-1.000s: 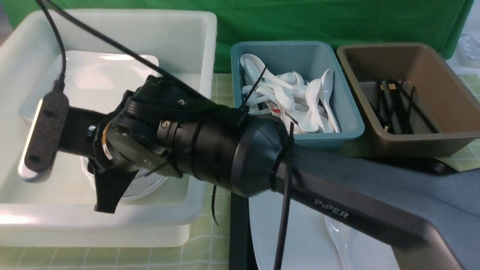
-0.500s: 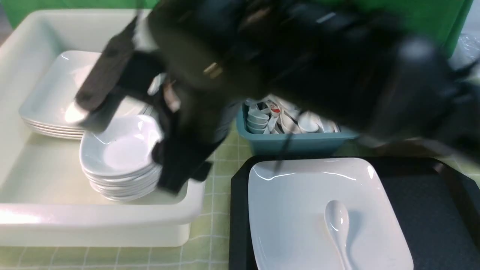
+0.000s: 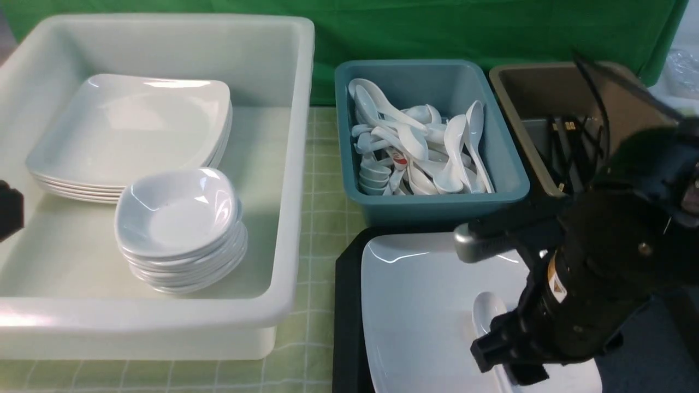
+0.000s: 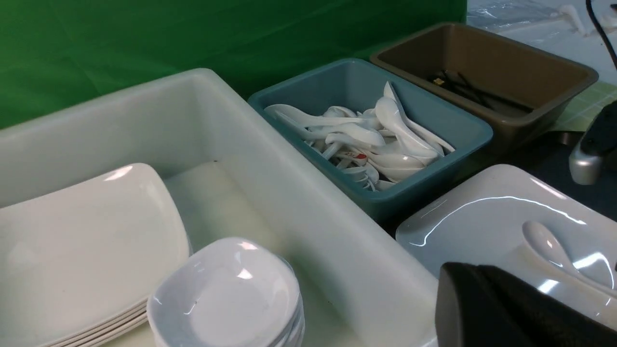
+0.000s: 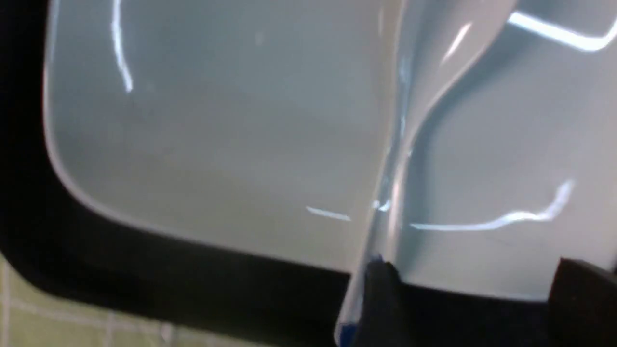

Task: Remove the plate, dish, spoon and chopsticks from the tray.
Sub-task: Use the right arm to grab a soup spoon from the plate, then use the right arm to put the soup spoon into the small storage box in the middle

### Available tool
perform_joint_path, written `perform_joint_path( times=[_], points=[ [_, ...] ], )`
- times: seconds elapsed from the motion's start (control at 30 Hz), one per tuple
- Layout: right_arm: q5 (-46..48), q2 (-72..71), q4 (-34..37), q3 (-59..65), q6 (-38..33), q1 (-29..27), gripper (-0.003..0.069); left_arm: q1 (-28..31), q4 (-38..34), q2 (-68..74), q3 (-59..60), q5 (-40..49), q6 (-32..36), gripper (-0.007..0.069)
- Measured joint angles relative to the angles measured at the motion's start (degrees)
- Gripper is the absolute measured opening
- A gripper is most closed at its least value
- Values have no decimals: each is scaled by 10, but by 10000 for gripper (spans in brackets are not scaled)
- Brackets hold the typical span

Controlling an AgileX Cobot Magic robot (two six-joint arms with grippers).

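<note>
White and glossy, the large squarish plate (image 3: 420,305) sits on the black rectangular plastic tray (image 3: 347,305) at the near right. You can see the white soup spoon (image 3: 486,308) lying in it, bowl toward the far side and handle running near. Your right gripper (image 5: 482,299) hangs low over that spoon with its jaws spread. In the right wrist view one dark fingertip (image 5: 381,294) sits right at the handle's blue-marked end (whether it touches, I cannot tell), and the other stands well off to the side. Your left gripper (image 4: 491,308) is out at the left by the big white plastic bin (image 3: 295,164), jaws pressed together. That bin holds a stack of white square plates (image 3: 131,131) toward the far left and a stack of small deep white dishes (image 3: 180,218) nearer. To its right stand the teal bin (image 3: 513,174), heaped with white spoons (image 3: 415,142), and the brown bin (image 3: 524,93), with thin black sticks (image 3: 568,147) inside.
</note>
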Motion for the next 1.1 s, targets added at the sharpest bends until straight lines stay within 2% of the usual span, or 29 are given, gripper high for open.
perform_joint_path(
  times=[0.17, 0.43, 0.53, 0.6, 0.63, 0.67, 0.73, 0.87, 1.0, 1.1],
  points=[
    [-126, 38, 45, 49, -1, -55, 486, 0, -2, 0, 0, -1, 2, 12],
    [-157, 96, 50, 49, -45, -60, 474, 0, -4, 0, 0, -3, 5, 12],
    [-153, 99, 45, 49, -67, -60, 423, 0, -4, 0, 0, -3, 6, 12],
    [-149, 101, 40, 48, -84, -60, 353, 0, -4, 0, 0, -3, 6, 12],
    [-149, 101, 35, 48, -98, -60, 274, 0, -4, 0, 0, -3, 8, 12],
    [-149, 101, 35, 48, -100, -60, 264, 0, -4, 0, 0, -3, 8, 12],
    [-152, 96, 37, 48, -120, -60, 135, 0, -4, 0, 0, -3, 8, 12],
    [-139, 79, 49, 42, -137, -55, 136, 0, -4, 0, 0, -3, 8, 12],
    [-130, 24, 52, -17, -144, -57, 136, 0, -5, 0, 0, -5, 8, 12],
    [-191, 4, 56, -86, -159, -88, 136, 0, -6, 0, 0, -19, 11, 12]
  ],
)
